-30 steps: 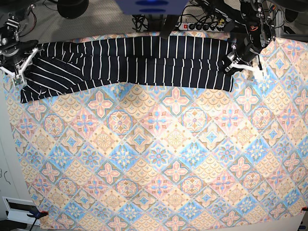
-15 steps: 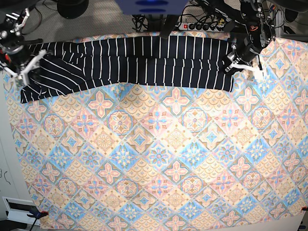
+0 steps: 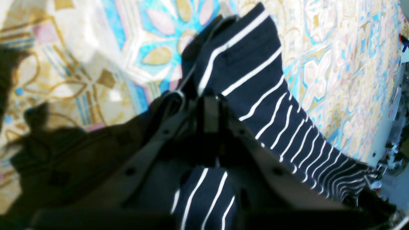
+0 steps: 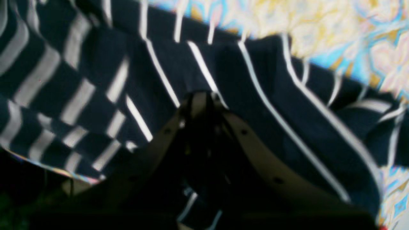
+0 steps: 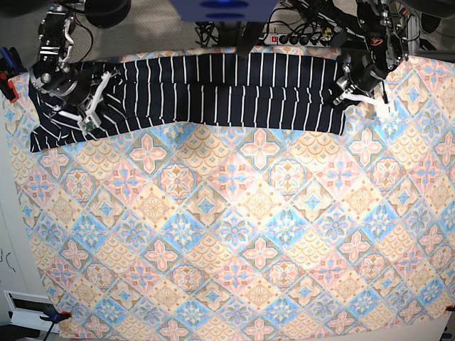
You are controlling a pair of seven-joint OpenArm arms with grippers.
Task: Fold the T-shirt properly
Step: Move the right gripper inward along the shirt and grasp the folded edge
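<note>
Lying as a long band along the bench's far edge, the shirt (image 5: 227, 89) is looking folded lengthwise once, with crosswise folds still waiting. The right claw (image 5: 91, 106) is pinching fabric in from the band's left end, jaws closed on it. The left claw (image 5: 346, 91) is sitting at the band's other end, nearly closed with cloth between its jaws. No containers are showing.

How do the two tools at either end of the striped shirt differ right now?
The right tool sits over the T-shirt, in from its end; the left tool sits at the opposite end's edge, beside bare tablecloth. In the wrist views, the right tool sees mostly rumpled stripes, while the left sees one narrow corner on the tablecloth. Both are closed on the fabric.
</note>
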